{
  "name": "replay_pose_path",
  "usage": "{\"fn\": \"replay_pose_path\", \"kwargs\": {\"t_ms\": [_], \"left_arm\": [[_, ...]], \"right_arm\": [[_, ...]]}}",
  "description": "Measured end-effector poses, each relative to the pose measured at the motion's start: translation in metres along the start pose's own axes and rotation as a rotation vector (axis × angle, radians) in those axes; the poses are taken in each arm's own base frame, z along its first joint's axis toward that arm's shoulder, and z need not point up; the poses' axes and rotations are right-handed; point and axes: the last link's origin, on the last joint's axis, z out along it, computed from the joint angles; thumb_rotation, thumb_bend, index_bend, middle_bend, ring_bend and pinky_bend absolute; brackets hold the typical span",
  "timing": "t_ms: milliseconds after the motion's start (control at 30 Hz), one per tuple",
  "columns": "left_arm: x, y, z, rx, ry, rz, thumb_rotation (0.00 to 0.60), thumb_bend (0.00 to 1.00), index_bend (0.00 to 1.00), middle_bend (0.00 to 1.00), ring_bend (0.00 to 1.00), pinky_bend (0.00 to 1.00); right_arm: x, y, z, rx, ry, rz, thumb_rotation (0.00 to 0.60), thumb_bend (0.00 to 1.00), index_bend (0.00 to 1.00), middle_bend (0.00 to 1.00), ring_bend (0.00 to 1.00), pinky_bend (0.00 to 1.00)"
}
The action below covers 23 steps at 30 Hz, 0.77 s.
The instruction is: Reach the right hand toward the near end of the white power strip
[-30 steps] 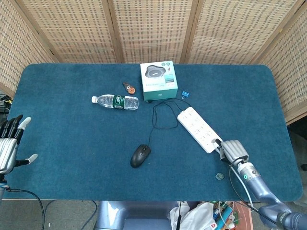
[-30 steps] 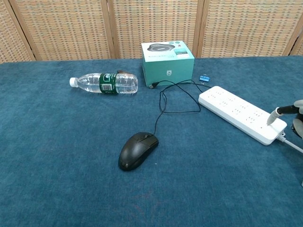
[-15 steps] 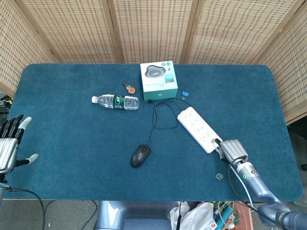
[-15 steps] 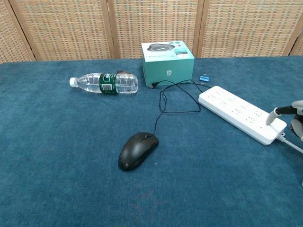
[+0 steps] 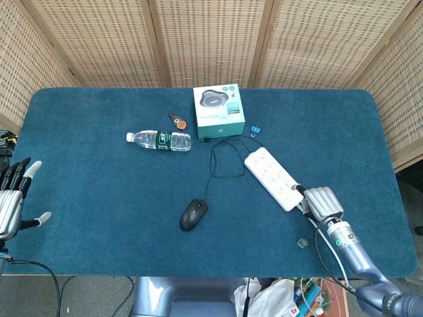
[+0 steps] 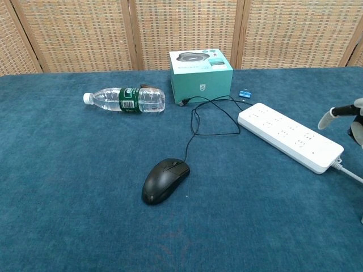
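Right hand (image 6: 347,113) mostly cut off at chest-view edge.

A black mouse (image 5: 193,214) lies mid-table (image 5: 99,191); water bottle (image 5: 159,140) at ten o'clock, teal box (image 5: 219,110) at twelve.

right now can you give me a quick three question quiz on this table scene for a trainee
1. True or false: the water bottle stands upright on the table.
2. Which thing lies nearest the right hand? A) the black mouse B) the near end of the white power strip C) the teal box
3. Fill in: the mouse's cable runs up toward the teal ____.

Key
1. False; it lies on its side.
2. B; in the chest view a fingertip hangs above the strip's near end, holding nothing.
3. box

The left hand stays out at the table's left edge, fingers apart.
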Motion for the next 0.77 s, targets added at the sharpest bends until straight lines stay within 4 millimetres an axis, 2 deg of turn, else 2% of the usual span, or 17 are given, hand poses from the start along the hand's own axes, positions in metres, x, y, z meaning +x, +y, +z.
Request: {"fn": "replay_pose_path", "kwargs": {"t_ms": [133, 167, 200, 233, 267, 300, 333, 367, 433, 467, 567, 700, 767], "left_arm": [[0.000, 0.000, -0.001, -0.003, -0.001, 0.000, 0.600, 0.00, 0.00, 0.00, 0.00, 0.00], [0.000, 0.000, -0.002, -0.003, -0.001, 0.000, 0.600, 0.00, 0.00, 0.00, 0.00, 0.00], [0.000, 0.000, -0.002, -0.004, -0.001, 0.002, 0.600, 0.00, 0.00, 0.00, 0.00, 0.00], [-0.001, 0.000, -0.003, -0.005, -0.002, 0.003, 0.600, 0.00, 0.00, 0.00, 0.00, 0.00], [-0.001, 0.000, -0.003, -0.005, -0.003, 0.004, 0.600, 0.00, 0.00, 0.00, 0.00, 0.00], [-0.002, -0.001, -0.004, -0.005, -0.004, 0.005, 0.600, 0.00, 0.00, 0.00, 0.00, 0.00], [-0.002, -0.001, -0.005, -0.005, -0.004, 0.005, 0.600, 0.00, 0.00, 0.00, 0.00, 0.00], [-0.002, -0.002, -0.006, -0.004, -0.003, 0.007, 0.600, 0.00, 0.00, 0.00, 0.00, 0.00], [-0.004, -0.004, -0.008, -0.002, -0.002, 0.011, 0.600, 0.00, 0.00, 0.00, 0.00, 0.00], [-0.005, -0.005, -0.010, 0.000, -0.002, 0.012, 0.600, 0.00, 0.00, 0.00, 0.00, 0.00], [-0.009, -0.008, -0.016, 0.001, 0.001, 0.019, 0.600, 0.00, 0.00, 0.00, 0.00, 0.00], [-0.012, -0.010, -0.021, -0.006, 0.004, 0.020, 0.600, 0.00, 0.00, 0.00, 0.00, 0.00], [-0.012, -0.011, -0.022, -0.009, 0.006, 0.018, 0.600, 0.00, 0.00, 0.00, 0.00, 0.00]], "right_arm": [[0.014, 0.000, -0.008, 0.004, 0.049, 0.005, 0.600, 0.96, 0.23, 0.77, 0.91, 1.00], [0.017, 0.000, -0.010, 0.005, 0.060, 0.007, 0.600, 0.93, 0.23, 0.77, 0.91, 1.00], [0.019, 0.000, -0.012, 0.005, 0.078, 0.010, 0.600, 0.85, 0.23, 0.76, 0.90, 0.99], [0.022, 0.001, -0.015, 0.005, 0.098, 0.013, 0.600, 0.64, 0.21, 0.69, 0.83, 0.94], [0.023, 0.001, -0.016, 0.005, 0.109, 0.015, 0.600, 0.36, 0.16, 0.55, 0.68, 0.82], [0.025, 0.002, -0.019, 0.005, 0.134, 0.019, 0.600, 0.21, 0.12, 0.42, 0.53, 0.70], [0.027, 0.003, -0.022, 0.004, 0.153, 0.022, 0.600, 0.06, 0.05, 0.22, 0.29, 0.51], [0.028, 0.004, -0.024, 0.001, 0.173, 0.027, 0.600, 0.00, 0.01, 0.08, 0.11, 0.34], [0.029, 0.009, -0.034, -0.010, 0.218, 0.037, 0.600, 0.00, 0.00, 0.00, 0.00, 0.14], [0.028, 0.012, -0.040, -0.020, 0.233, 0.041, 0.600, 0.00, 0.00, 0.00, 0.00, 0.09], [0.022, 0.022, -0.064, -0.063, 0.290, 0.052, 0.600, 0.00, 0.00, 0.00, 0.00, 0.02], [0.013, 0.031, -0.096, -0.122, 0.349, 0.052, 0.600, 0.00, 0.00, 0.00, 0.00, 0.00], [0.009, 0.033, -0.104, -0.140, 0.354, 0.049, 0.600, 0.00, 0.00, 0.00, 0.00, 0.00]]}}
